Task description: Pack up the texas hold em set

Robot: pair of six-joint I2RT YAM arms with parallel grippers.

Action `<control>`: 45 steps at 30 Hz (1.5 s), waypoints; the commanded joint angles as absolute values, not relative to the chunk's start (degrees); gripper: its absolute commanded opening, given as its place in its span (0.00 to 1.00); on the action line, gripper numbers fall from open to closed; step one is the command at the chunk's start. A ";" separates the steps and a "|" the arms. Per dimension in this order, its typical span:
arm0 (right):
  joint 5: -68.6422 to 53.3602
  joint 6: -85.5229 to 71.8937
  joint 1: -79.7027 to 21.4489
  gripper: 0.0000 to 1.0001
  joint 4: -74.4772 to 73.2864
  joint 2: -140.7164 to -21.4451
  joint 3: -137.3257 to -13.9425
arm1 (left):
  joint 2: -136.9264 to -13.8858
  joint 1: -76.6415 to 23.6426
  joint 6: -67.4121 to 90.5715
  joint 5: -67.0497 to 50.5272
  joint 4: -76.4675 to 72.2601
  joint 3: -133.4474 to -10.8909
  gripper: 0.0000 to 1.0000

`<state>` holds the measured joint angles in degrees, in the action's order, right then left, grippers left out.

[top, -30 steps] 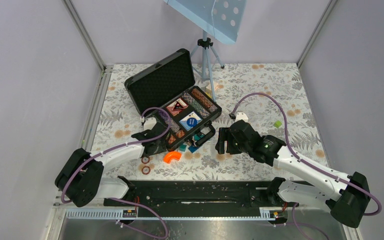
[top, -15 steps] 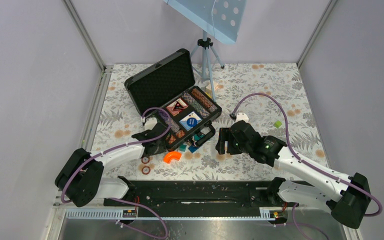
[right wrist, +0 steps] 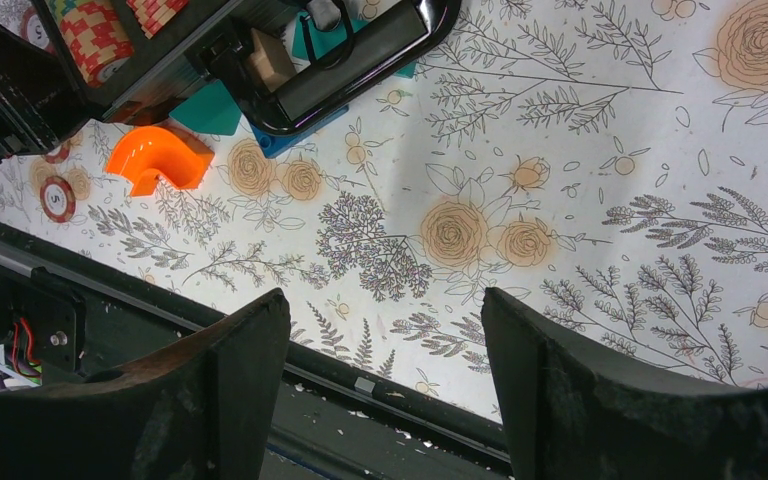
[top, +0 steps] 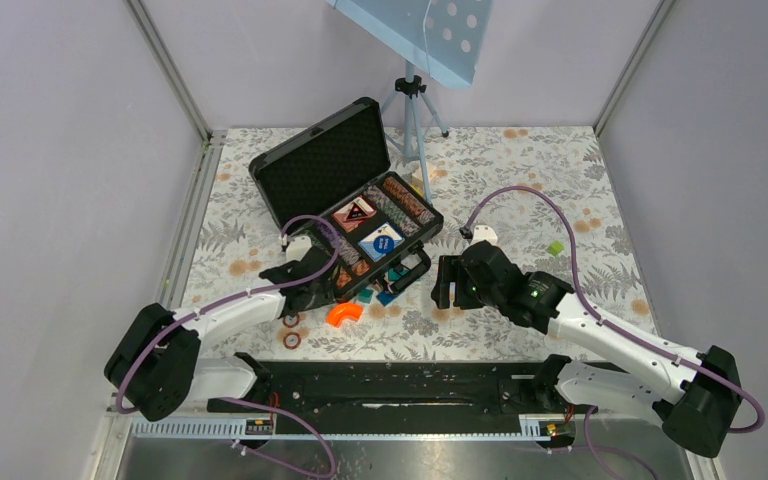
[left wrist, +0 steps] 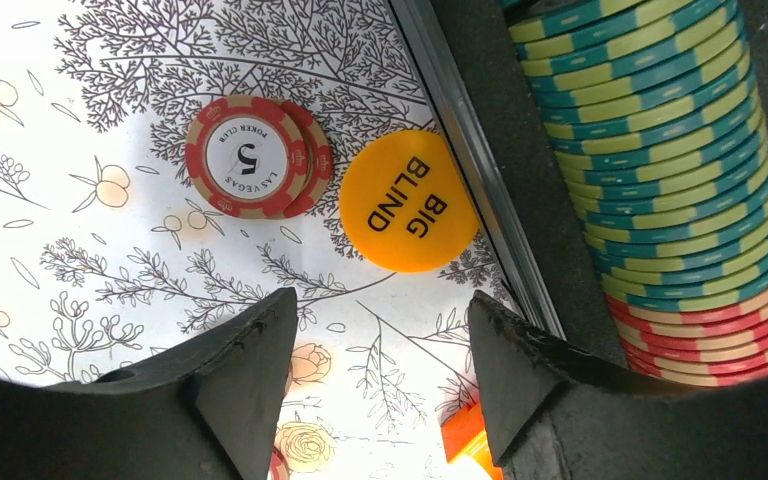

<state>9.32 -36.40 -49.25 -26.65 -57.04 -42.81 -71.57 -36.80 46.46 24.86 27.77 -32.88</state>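
Only the left arm [top: 225, 308] has moved. Its big black joint has swung outward and back, farther from the briefcase [top: 320, 165]. The white forearm now runs straighter and lower toward the case's near left corner. The left gripper [top: 305, 280] is still at that corner. The forearm's edge now seems to overlap the loose red chip [top: 290, 321] nearest the corner, though the overhead view is too small to be sure.

White arm links [top: 232, 304], black joints [top: 155, 362] and jaws, purple cables [top: 520, 188].
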 commanded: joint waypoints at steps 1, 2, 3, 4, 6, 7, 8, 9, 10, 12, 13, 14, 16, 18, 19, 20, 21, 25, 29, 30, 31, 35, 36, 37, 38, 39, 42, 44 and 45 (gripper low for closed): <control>9.05 -37.21 -49.46 0.77 -26.02 -55.92 -42.21 | -70.58 -37.06 46.68 26.26 25.93 -33.94 0.64; 9.00 -37.25 -49.47 0.77 -26.02 -55.76 -42.09 | -70.15 -37.09 46.61 26.22 25.85 -33.98 0.63; 9.05 -37.22 -49.48 0.77 -25.97 -55.58 -41.98 | -69.39 -37.09 46.35 26.22 25.69 -34.08 0.63; 9.05 -37.26 -49.47 0.77 -25.99 -55.45 -41.86 | -68.45 -37.09 46.02 26.29 25.52 -33.98 0.62; 9.25 -37.41 -49.48 0.77 -26.02 -55.26 -41.54 | -65.56 -37.09 44.94 26.54 24.92 -33.41 0.62; 9.23 -37.42 -49.48 0.77 -26.02 -55.24 -41.45 | -63.84 -37.09 44.32 26.66 24.51 -33.07 0.62; 9.23 -37.42 -49.48 0.77 -26.00 -55.26 -41.42 | -62.00 -37.08 43.56 26.71 23.92 -32.43 0.63; 9.23 -37.54 -49.48 0.77 -26.01 -55.26 -41.35 | -60.41 -37.09 42.91 26.79 23.31 -32.01 0.64; 9.23 -37.48 -49.48 0.77 -26.02 -55.28 -41.34 | -58.82 -37.07 42.28 27.06 22.88 -31.68 0.65; 9.12 -37.50 -49.50 0.77 -25.99 -55.41 -41.37 | -56.89 -36.99 42.23 28.60 23.61 -31.87 0.70; 9.14 -37.51 -49.49 0.77 -25.94 -55.47 -41.39 | -56.44 -36.96 42.83 29.89 25.13 -32.23 0.73; 9.12 -37.56 -49.48 0.77 -25.83 -55.53 -41.46 | -56.42 -36.97 43.18 30.83 26.33 -32.85 0.75; 9.03 -37.61 -49.49 0.78 -25.88 -55.78 -41.53 | -57.06 -36.99 43.78 31.51 28.40 -33.97 0.79; 8.95 -37.61 -49.47 0.77 -25.88 -55.97 -41.62 | -57.76 -37.00 43.05 30.14 28.63 -34.68 0.84; 8.86 -37.59 -49.48 0.78 -25.92 -56.05 -41.68 | -57.64 -36.98 42.96 29.64 27.94 -34.36 0.85; 8.80 -37.56 -49.47 0.78 -25.88 -56.18 -41.73 | -57.14 -37.00 43.01 29.18 26.85 -33.73 0.85; 8.75 -37.57 -49.47 0.78 -25.91 -56.16 -41.80 | -56.19 -36.98 43.22 29.14 25.57 -32.88 0.85; 8.94 -37.73 -49.48 0.78 -25.88 -55.30 -41.13 | -53.32 -37.00 44.49 30.31 23.34 -30.45 0.89; 9.05 -37.79 -49.48 0.78 -25.91 -55.15 -40.90 | -54.24 -36.96 44.63 31.87 24.78 -31.02 0.96; 8.99 -37.86 -49.48 0.78 -25.91 -55.37 -40.91 | -54.70 -37.00 44.77 31.91 25.45 -31.32 0.96; 8.92 -37.94 -49.48 0.78 -25.90 -55.49 -40.90 | -54.64 -37.00 45.07 31.83 25.40 -31.26 0.97; 8.63 -37.95 -49.49 0.78 -25.92 -55.97 -41.24 | -51.80 -37.00 45.98 31.35 22.47 -28.59 0.96; 8.71 -37.96 -49.48 0.78 -25.92 -55.84 -41.17 | -51.43 -36.90 46.23 31.30 21.90 -28.18 0.96; 8.80 -37.92 -49.48 0.78 -25.90 -55.66 -40.99 | -51.34 -36.90 46.37 31.28 21.48 -27.87 0.95; 8.85 -37.96 -49.53 0.78 -25.95 -55.43 -40.92 | -51.53 -36.91 46.45 31.21 21.19 -27.72 0.88; 8.83 -37.95 -49.51 0.78 -26.01 -55.31 -40.82 | -51.96 -36.85 46.53 31.36 21.05 -27.69 0.79; 8.81 -38.09 -49.47 0.78 -26.00 -55.00 -40.40 | -53.62 -36.50 48.64 32.94 22.67 -28.21 0.56; 8.60 -38.12 -49.46 0.78 -25.96 -55.01 -40.30 | -54.64 -36.12 50.57 33.74 24.08 -28.61 0.57; 8.59 -38.19 -49.48 0.78 -26.01 -54.94 -40.29 | -54.93 -35.87 51.41 33.90 24.57 -28.65 0.58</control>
<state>9.26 -37.26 -49.25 -26.61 -56.07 -40.80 -53.56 -36.69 47.33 30.70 24.32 -27.97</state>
